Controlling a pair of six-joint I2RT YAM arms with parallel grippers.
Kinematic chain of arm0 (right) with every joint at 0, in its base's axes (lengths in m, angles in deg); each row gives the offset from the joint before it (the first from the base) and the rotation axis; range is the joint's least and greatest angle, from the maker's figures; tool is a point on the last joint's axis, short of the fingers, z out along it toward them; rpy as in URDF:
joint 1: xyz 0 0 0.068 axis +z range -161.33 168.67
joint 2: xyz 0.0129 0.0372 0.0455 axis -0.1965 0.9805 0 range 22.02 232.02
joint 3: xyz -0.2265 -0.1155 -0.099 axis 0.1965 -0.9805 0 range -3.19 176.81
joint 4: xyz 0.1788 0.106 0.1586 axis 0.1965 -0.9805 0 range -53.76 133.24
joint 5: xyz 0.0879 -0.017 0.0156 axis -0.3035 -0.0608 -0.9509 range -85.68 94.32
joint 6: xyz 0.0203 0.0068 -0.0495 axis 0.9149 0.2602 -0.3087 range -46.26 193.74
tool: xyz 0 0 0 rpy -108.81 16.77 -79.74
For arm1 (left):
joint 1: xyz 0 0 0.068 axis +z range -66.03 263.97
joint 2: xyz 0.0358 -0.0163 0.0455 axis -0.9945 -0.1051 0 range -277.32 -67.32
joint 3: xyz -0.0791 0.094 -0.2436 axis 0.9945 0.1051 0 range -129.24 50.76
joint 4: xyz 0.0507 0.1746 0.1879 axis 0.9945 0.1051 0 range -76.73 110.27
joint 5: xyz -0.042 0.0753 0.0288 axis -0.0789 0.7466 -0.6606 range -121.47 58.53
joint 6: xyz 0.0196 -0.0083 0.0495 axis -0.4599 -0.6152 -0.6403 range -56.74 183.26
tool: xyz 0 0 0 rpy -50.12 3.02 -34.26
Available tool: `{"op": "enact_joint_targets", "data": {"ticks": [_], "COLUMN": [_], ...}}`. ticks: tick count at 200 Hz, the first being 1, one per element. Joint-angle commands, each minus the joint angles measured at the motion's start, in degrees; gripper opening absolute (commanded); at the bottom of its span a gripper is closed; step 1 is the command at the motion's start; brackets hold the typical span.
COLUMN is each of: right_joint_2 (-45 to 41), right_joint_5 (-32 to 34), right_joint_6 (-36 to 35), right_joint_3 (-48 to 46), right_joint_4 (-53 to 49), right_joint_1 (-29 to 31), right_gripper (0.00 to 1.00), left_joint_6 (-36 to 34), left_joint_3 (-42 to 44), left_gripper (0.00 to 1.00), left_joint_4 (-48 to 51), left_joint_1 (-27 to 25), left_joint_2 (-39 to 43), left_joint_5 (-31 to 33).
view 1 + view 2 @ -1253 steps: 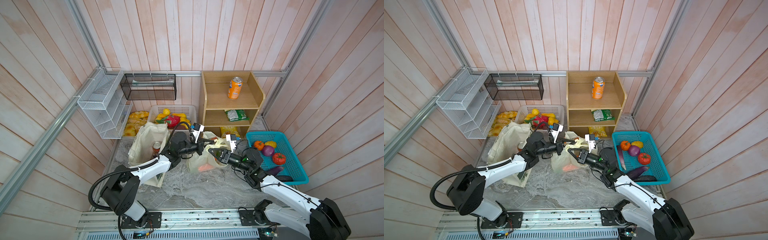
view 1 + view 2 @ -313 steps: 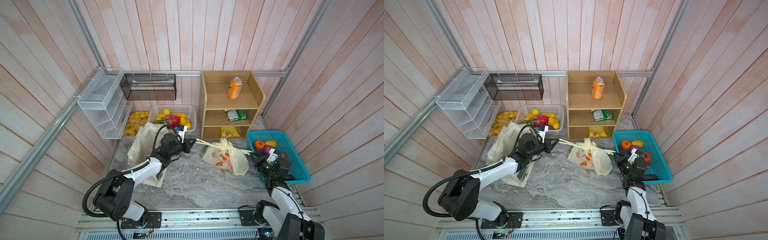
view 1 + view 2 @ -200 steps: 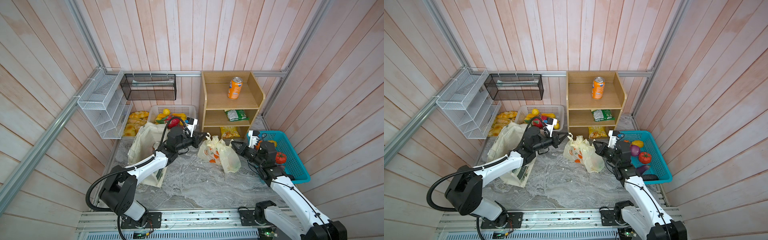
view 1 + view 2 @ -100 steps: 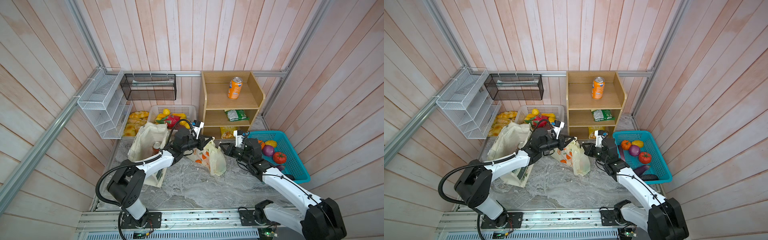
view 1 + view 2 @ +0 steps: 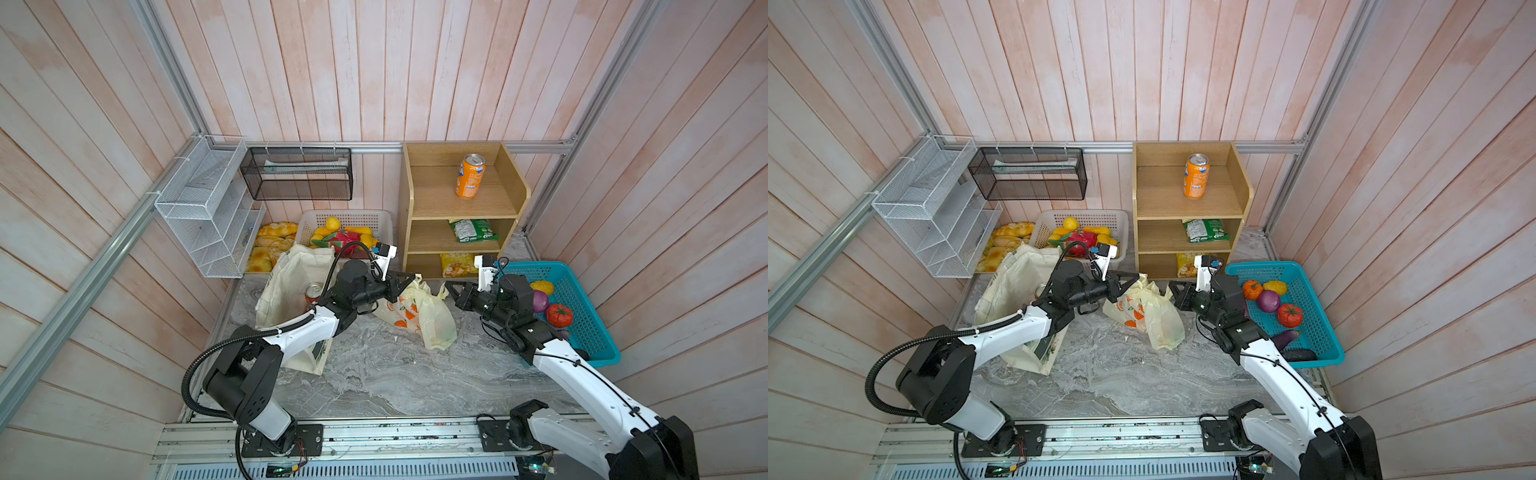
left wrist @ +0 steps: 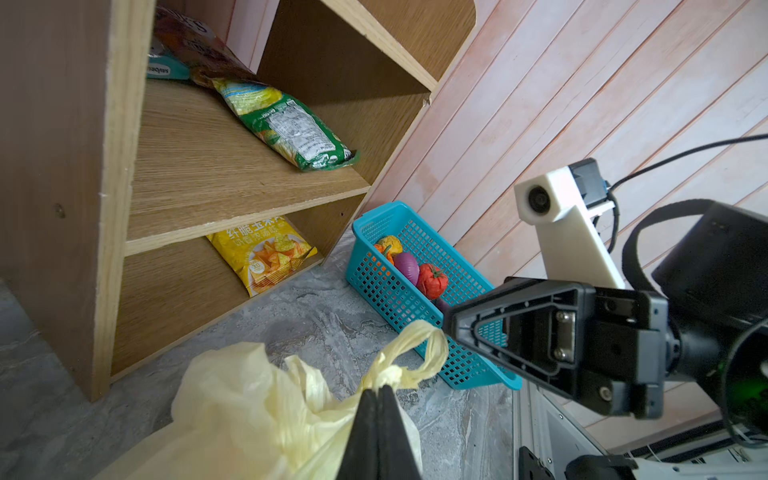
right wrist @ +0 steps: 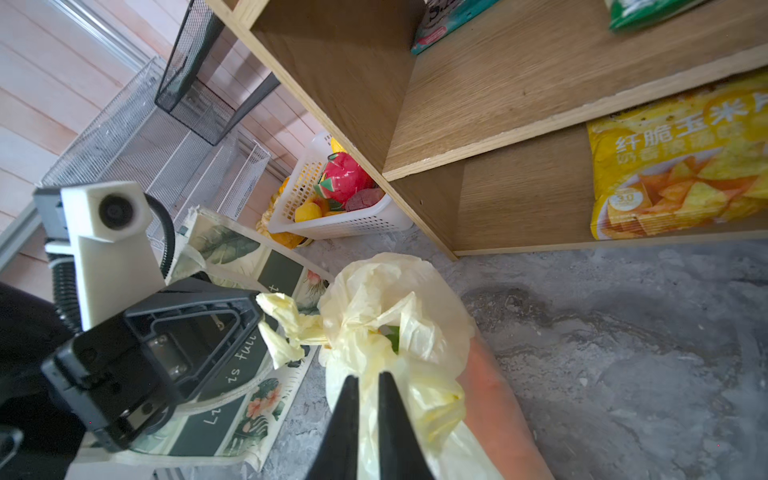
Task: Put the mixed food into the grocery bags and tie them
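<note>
Pale-yellow plastic bag (image 5: 432, 324) lying on the tabletop (image 5: 374, 374), left gripper (image 6: 379, 390) clamped on its knotted handle, right gripper (image 7: 369, 378) clenched at its top (hold unclear)

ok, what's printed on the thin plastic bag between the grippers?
Orange fruit prints on the thin pale-yellow plastic bag, clearest in a top view.

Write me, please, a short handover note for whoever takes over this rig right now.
Left claw: shut on a handle of the plastic bag.
Right claw: shut, pinching plastic on the bag's other side.
The bag lies on the table between the arms with a carrot inside; its handles are twisted into what looks like a loose first knot.
The canvas tote stands open with the red can in it. The purple packet is not visible.
Left to do: tighten the knot, then tie the tote.
</note>
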Motion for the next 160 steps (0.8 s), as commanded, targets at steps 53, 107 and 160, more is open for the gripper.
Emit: {"op": "enact_joint_targets", "data": {"ticks": [53,107,160], "right_joint_2": [-1.6,-8.0,-7.1], "right_joint_5": [1.6,1.8,-9.8], "right_joint_6": [-2.8,1.6,9.5], "right_joint_3": [2.0,-4.9,-13.4], "right_joint_4": [-4.7,-8.3,3.8], "right_joint_1": [-1.3,-8.2,-14.1], "right_gripper": [0.00,0.68,0.74], "left_joint_6": [-0.9,-1.3,-1.0], "left_joint_3": [-0.7,-0.1,0.3], "left_gripper": [0.00,0.00,0.00], "left_joint_4": [-1.5,-0.8,-1.2], "left_joint_1": [0.7,0.9,0.9], "left_joint_2": [1.4,1.7,1.5], "left_joint_5": [-2.1,-1.9,-1.9]}}
